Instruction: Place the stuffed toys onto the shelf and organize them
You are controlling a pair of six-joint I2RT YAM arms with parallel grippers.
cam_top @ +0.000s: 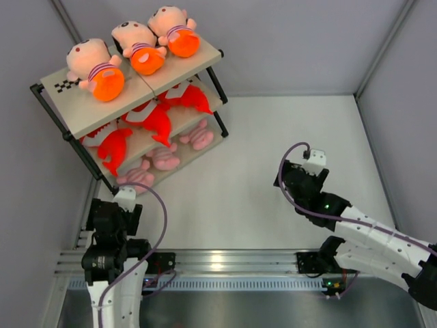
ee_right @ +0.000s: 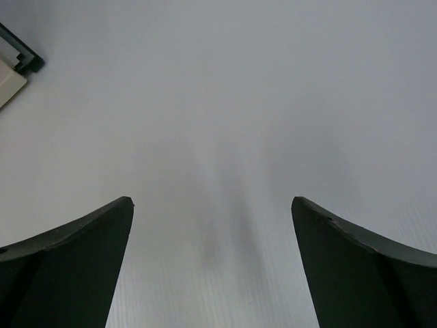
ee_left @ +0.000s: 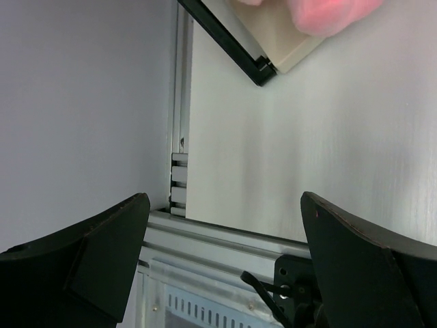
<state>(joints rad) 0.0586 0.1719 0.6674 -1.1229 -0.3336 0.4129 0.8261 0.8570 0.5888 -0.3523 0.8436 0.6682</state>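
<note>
**Top view.** The shelf (cam_top: 78, 109) stands at the far left of the counter (cam_top: 259, 157). Its top board carries three peach dolls (cam_top: 140, 48). The middle board holds the three red fish (cam_top: 157, 119) in a row, and the lowest board holds the three pink plush (cam_top: 164, 158). No toy lies on the counter. The left hand (cam_top: 125, 197) hangs just beside the shelf's near lower corner, spread wide and holding nothing. The right hand (cam_top: 313, 158) is well apart from the shelf over bare counter, also wide and holding nothing.

**Left wrist view.** Both fingers (ee_left: 89, 260) frame the counter and the rail (ee_left: 205, 236) at its near edge. A black frame corner and a blurred pink plush show at the top.

**Right wrist view.** The fingers (ee_right: 68, 260) stand far apart over bare counter, and a shelf corner shows at the upper left.

**Judgement.** Placement appears complete, so what remains is checking and withdrawal. To do it well, draw the left hand straight back from the frame corner, jaws kept wide, so that nothing catches the nearest pink plush, which lies close to the board's front edge. Nudge that toy inward only if it overhangs; this cannot be told here.
</note>
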